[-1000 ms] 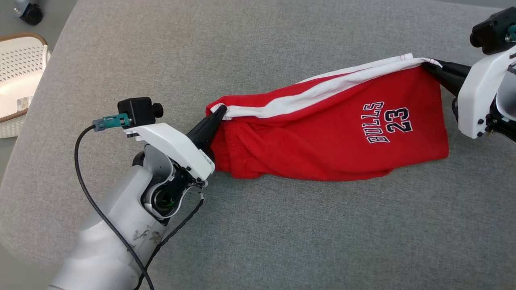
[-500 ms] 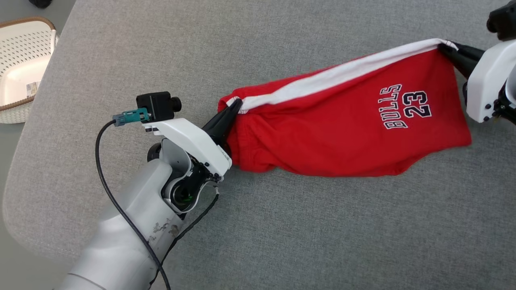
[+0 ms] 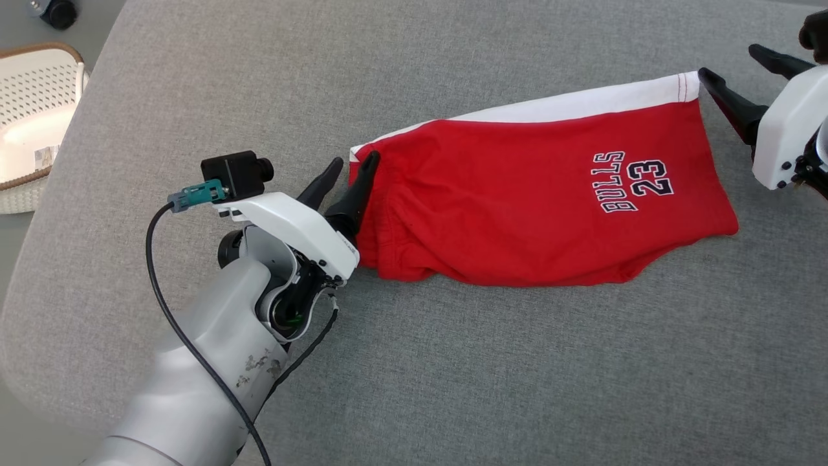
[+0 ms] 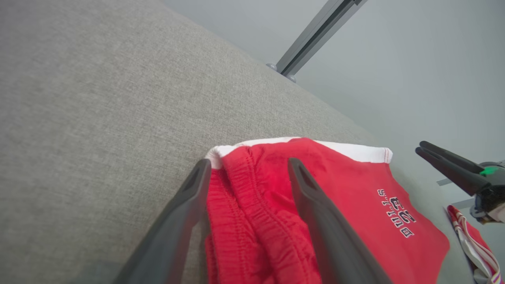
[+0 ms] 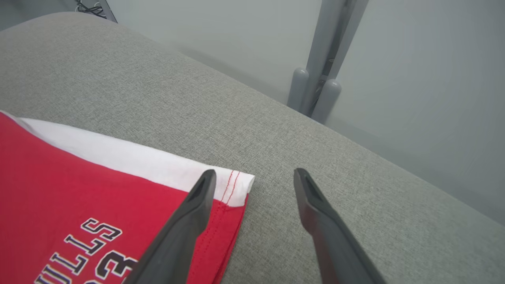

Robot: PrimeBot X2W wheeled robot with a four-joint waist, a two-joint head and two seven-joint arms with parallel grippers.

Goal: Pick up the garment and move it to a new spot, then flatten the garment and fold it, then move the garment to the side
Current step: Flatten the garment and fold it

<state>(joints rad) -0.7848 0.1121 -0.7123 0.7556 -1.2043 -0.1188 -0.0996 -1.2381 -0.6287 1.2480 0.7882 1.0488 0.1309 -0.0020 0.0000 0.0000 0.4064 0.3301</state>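
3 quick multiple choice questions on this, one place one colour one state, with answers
1. Where is the white perforated plastic basket in the head view?
A upper left, off the grey fabric surface
B at the picture's middle
C lower right
2. What colour is the stripe along the red fabric shorts' far edge?
A black
B white
C yellow
3. The left gripper and right gripper are:
A both shut
B left shut, right open
C both open
Answers: 1 A, it lies past the surface's corner; 2 B, a white band runs there; 3 C, each pair of fingers is spread.
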